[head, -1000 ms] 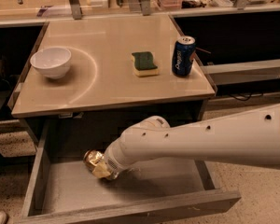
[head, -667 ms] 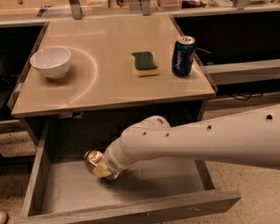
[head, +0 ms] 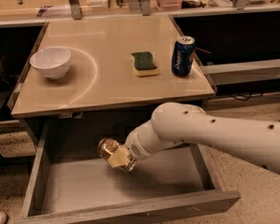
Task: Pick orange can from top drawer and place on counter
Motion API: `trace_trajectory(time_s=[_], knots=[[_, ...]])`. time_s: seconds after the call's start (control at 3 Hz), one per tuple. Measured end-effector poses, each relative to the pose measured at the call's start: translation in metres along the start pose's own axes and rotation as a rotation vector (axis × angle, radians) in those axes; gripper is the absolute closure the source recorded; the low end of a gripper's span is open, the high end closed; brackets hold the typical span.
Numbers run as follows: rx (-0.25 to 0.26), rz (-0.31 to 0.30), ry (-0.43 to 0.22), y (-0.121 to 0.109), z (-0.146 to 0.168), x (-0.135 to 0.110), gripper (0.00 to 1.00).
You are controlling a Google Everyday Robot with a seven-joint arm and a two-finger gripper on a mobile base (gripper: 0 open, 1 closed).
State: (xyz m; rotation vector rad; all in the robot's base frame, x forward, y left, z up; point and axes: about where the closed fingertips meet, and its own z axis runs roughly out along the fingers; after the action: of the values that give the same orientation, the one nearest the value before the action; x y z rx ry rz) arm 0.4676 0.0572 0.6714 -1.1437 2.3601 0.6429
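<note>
The orange can [head: 107, 147], shiny, gold and dented, hangs tilted just above the grey bottom of the open top drawer [head: 149, 183], left of its middle. My gripper [head: 121, 159] is at the end of the white arm, which reaches in from the right. It is shut on the orange can and mostly hidden by the wrist and the can. The beige counter [head: 107, 85] lies directly above the drawer's back part.
On the counter stand a white bowl [head: 51, 62] at the left, a green-and-yellow sponge [head: 143, 63] in the middle and a dark blue can [head: 183, 56] at the right. The drawer's side walls and front board [head: 130, 210] ring the arm. Cluttered shelves run behind.
The orange can and my gripper have moved a little up and to the right, off the drawer bottom. The things on the counter have not moved.
</note>
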Motion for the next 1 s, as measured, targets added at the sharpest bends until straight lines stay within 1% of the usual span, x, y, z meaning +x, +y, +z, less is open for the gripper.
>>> trace_trajectory(time_s=[0.33, 0.67, 1.0], knots=[[-0.001, 0.051, -0.026, -0.015, -0.049, 0.001, 1.0], [-0.03, 0.051, -0.058, -0.023, -0.098, -0.016, 1.0], [-0.029, 0.048, -0.057, -0.022, -0.099, -0.017, 1.0]])
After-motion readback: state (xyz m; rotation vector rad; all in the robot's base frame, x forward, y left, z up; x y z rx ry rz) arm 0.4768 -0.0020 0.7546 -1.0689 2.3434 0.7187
